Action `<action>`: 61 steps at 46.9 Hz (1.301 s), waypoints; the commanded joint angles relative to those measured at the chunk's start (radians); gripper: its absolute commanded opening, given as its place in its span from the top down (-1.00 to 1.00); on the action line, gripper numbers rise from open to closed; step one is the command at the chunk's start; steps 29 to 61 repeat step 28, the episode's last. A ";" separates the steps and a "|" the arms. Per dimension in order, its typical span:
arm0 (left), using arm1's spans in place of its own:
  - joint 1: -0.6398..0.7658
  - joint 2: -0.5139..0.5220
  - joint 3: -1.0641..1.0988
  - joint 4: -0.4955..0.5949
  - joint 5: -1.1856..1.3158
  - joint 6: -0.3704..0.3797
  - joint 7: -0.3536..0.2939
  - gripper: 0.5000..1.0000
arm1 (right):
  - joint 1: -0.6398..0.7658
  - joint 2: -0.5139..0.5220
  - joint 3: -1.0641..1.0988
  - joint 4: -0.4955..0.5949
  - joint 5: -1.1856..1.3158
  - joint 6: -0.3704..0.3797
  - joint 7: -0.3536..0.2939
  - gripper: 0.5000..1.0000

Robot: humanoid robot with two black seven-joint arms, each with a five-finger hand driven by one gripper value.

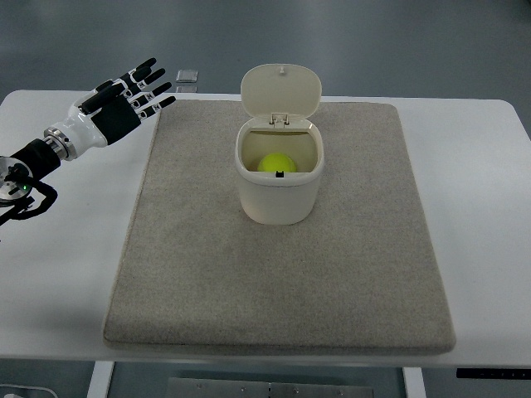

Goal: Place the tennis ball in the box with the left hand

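A yellow-green tennis ball (275, 162) lies inside the cream plastic box (278, 195) with its hinged lid raised, centre of frame. The left hand (124, 104), upper left, holds nothing, its black fingers spread apart.

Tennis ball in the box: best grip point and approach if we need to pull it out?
Grip the tennis ball across its exposed top, coming straight down. The box walls enclose its sides, and the open lid stands behind, so only the mouth gives access.
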 commanded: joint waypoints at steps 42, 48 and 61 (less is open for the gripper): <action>0.030 0.008 -0.018 0.005 0.001 0.003 0.000 -0.98 | -0.001 0.000 0.012 0.005 0.018 -0.003 0.011 -0.75; 0.030 0.008 -0.018 0.005 0.001 0.003 0.000 -0.98 | -0.001 0.000 0.012 0.005 0.018 -0.003 0.011 -0.75; 0.030 0.008 -0.018 0.005 0.001 0.003 0.000 -0.98 | -0.001 0.000 0.012 0.005 0.018 -0.003 0.011 -0.75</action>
